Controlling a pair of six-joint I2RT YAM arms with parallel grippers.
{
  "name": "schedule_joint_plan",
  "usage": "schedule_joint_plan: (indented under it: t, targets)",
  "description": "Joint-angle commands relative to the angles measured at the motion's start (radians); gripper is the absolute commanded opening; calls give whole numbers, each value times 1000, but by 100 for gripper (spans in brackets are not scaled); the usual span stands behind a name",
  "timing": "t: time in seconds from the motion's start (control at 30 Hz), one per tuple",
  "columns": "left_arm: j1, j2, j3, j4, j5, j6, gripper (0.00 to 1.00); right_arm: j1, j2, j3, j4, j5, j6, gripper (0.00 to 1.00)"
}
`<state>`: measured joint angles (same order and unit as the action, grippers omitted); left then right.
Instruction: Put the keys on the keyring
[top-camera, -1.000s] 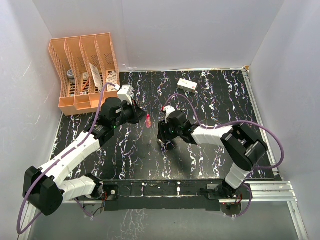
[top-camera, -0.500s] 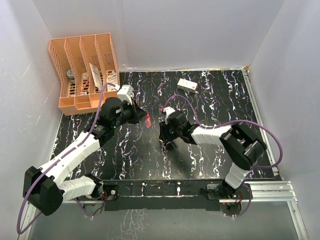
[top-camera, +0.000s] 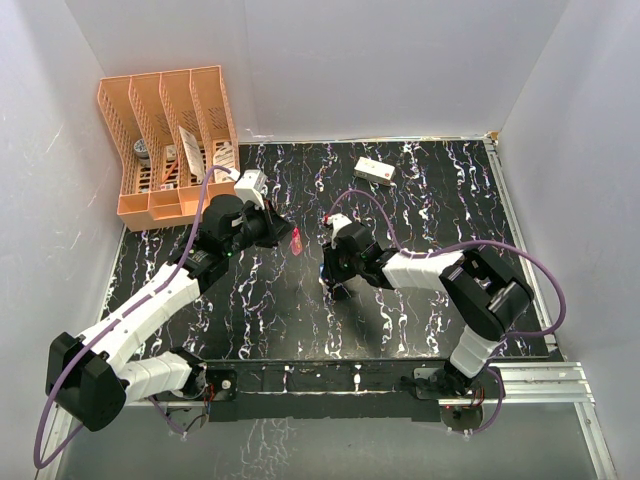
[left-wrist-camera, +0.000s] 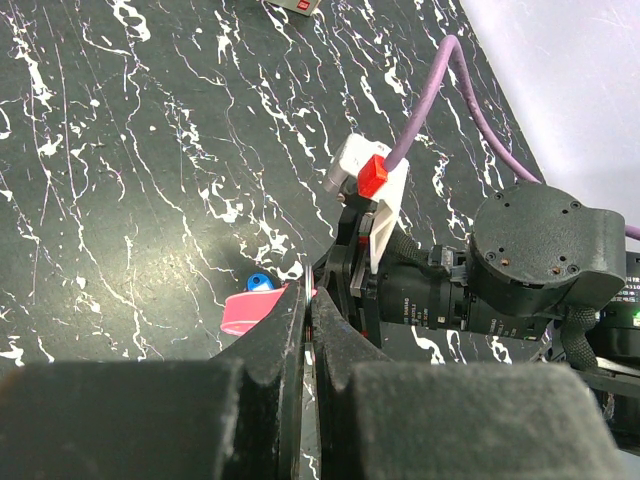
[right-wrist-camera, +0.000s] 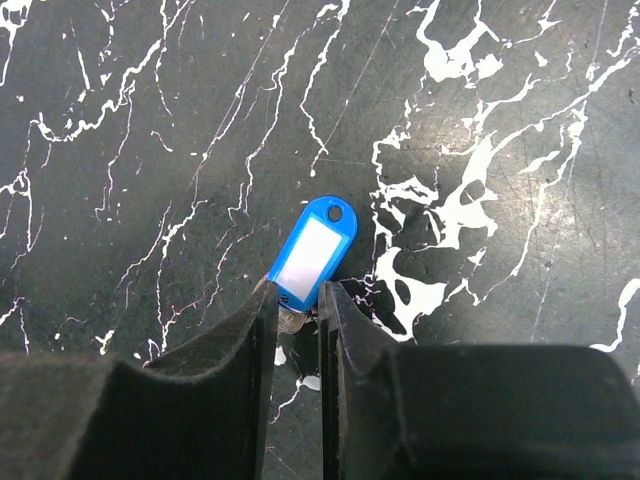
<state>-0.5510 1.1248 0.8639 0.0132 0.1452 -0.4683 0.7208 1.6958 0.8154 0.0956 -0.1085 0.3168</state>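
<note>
A thin silvery keyring (left-wrist-camera: 310, 283) is pinched edge-on between the tips of my left gripper (left-wrist-camera: 309, 295), which is shut and held above the table centre (top-camera: 285, 232). The pink key (left-wrist-camera: 250, 310) sticks out to the left of those fingertips (top-camera: 297, 241). The blue key (right-wrist-camera: 312, 250) lies flat on the dark marbled table (right-wrist-camera: 150, 120), its pale end toward me. My right gripper (right-wrist-camera: 297, 300) is down at it (top-camera: 328, 272), with the jaws pressed against both sides of its lower end. A bit of the blue key (left-wrist-camera: 258, 282) shows past the pink one.
An orange file rack (top-camera: 170, 140) with small items stands at the back left. A white rectangular box (top-camera: 374, 171) lies at the back, right of centre. The right wrist (left-wrist-camera: 530, 250) and its purple cable (left-wrist-camera: 450, 90) sit close to my left fingertips. White walls enclose the table.
The right gripper's jaws have narrowed onto the blue key and its wrist shifted slightly. The left arm holds still with the keyring and pink key.
</note>
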Motion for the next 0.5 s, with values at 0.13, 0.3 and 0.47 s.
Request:
schedule_joint_plan:
  t: [0.13,0.3,0.47]
  targets:
    - [1,-8,-6,5,-3,7,0,8,-81,-4,0,42,7,6]
    - [1,-5,-8,9,0,5,0,7,-109,0,-19,42,10,3]
    - [0,-7,-7,11,2,5,0,6,-125,1,-30,45,7,3]
